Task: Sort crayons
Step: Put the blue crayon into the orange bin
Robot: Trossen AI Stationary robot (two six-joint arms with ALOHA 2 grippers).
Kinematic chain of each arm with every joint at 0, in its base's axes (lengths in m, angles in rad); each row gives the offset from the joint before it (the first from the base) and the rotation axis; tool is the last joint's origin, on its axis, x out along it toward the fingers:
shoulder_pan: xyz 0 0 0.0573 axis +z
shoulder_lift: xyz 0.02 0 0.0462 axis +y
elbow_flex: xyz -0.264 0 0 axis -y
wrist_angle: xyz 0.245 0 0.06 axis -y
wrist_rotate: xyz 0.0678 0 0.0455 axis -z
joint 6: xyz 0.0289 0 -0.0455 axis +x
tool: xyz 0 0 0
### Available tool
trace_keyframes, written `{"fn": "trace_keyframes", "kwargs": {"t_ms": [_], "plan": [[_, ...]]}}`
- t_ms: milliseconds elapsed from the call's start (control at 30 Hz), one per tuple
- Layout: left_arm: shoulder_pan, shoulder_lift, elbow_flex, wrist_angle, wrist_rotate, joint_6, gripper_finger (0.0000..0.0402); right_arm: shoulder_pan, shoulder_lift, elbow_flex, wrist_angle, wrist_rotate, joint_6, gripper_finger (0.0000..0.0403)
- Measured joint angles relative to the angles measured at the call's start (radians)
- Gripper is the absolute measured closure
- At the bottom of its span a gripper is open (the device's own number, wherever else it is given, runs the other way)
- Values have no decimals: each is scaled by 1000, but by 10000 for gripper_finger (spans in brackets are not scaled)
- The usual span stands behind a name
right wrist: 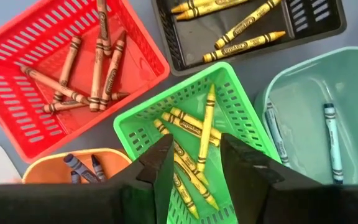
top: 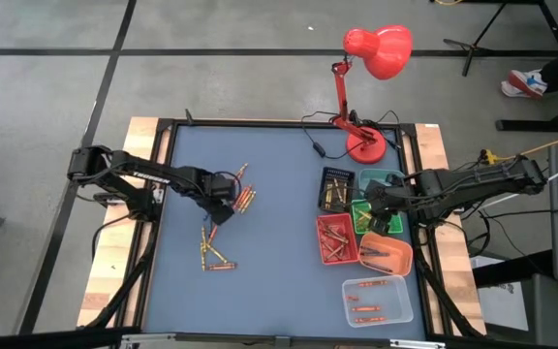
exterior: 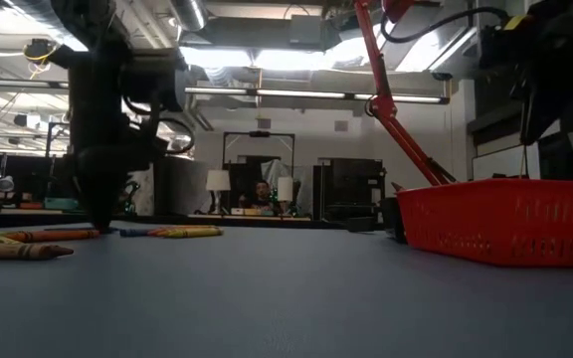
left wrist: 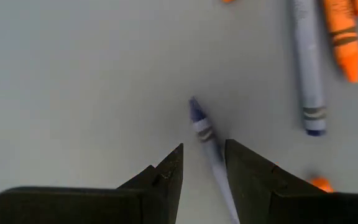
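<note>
My left gripper points down at the blue mat, open, with one finger on each side of a blue crayon that lies flat; I cannot tell whether they touch it. Beside it lie a grey-blue crayon and an orange one, part of a loose pile. More crayons lie nearer the front. My right gripper hangs open and empty above the green tray, which holds yellow-green crayons.
Trays cluster at the right: black with yellow crayons, teal, red with reddish-brown ones, orange, and a clear tray at the front. A red desk lamp stands at the far edge.
</note>
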Motion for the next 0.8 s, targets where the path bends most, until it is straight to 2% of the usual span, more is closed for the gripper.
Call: {"fn": "trace_keyframes", "kwargs": {"t_ms": [367,800], "plan": [[10,-3,-43,70,1,-1,305,0,0,0,89,1,0,272],[10,-2,-44,80,-4,-1,380,0,0,0,253,1,0,272]]}}
